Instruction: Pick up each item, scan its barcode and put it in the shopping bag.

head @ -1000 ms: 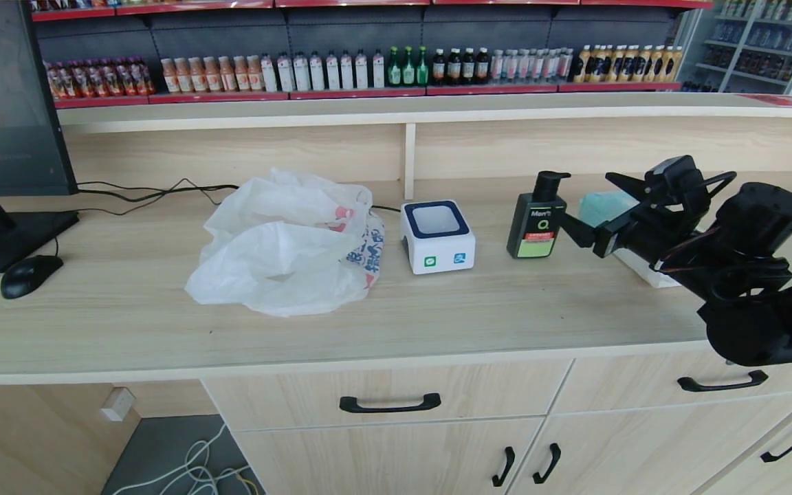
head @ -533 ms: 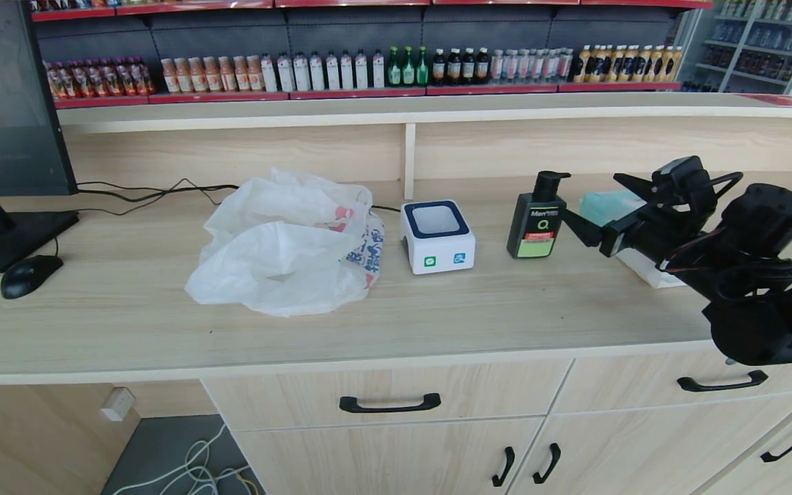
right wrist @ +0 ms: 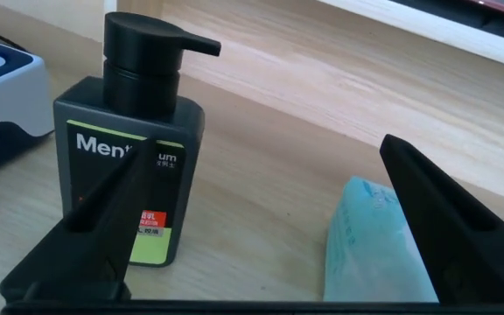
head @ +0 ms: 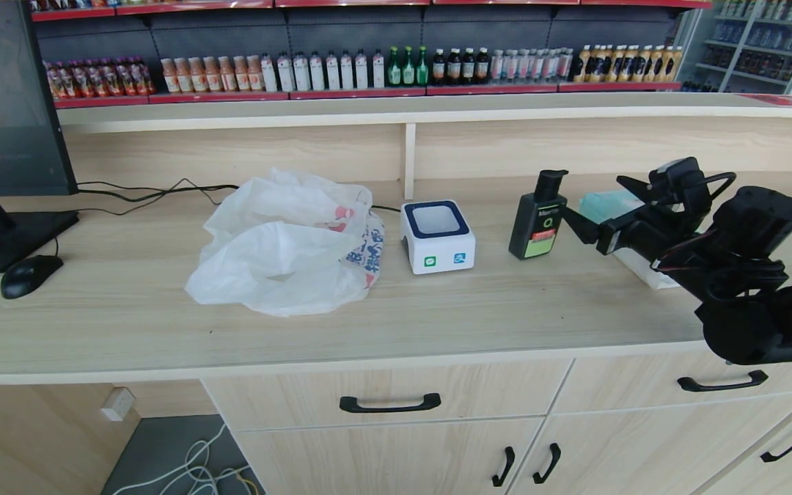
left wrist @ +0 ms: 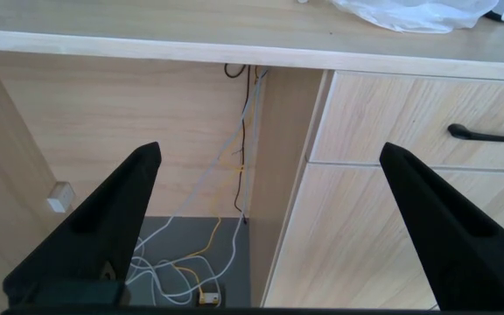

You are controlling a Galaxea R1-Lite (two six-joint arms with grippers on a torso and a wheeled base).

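A dark green pump bottle (head: 537,221) with a black pump stands on the counter, right of the white scanner (head: 437,236). My right gripper (head: 594,198) is open beside it, and one finger's tip (head: 566,216) touches the bottle's right side. In the right wrist view that finger overlaps the bottle (right wrist: 134,175), which stands outside the right gripper (right wrist: 265,157). A teal pack (right wrist: 374,249) lies between the fingers, farther off. The crumpled white shopping bag (head: 286,240) lies left of the scanner. My left gripper (left wrist: 269,150) is open and holds nothing, at about the counter's height, facing the cabinet.
A monitor stand (head: 4,234) and mouse (head: 28,273) sit at the counter's far left, with cables (head: 148,192) behind the bag. A white box (head: 647,273) lies under my right arm. A raised back ledge (head: 410,113) borders the counter. Drawers with black handles (head: 389,403) are below.
The pump bottle has turned on the spot, so its label shows narrower. My right gripper has shifted slightly and its near fingertip now rests against the bottle's side.
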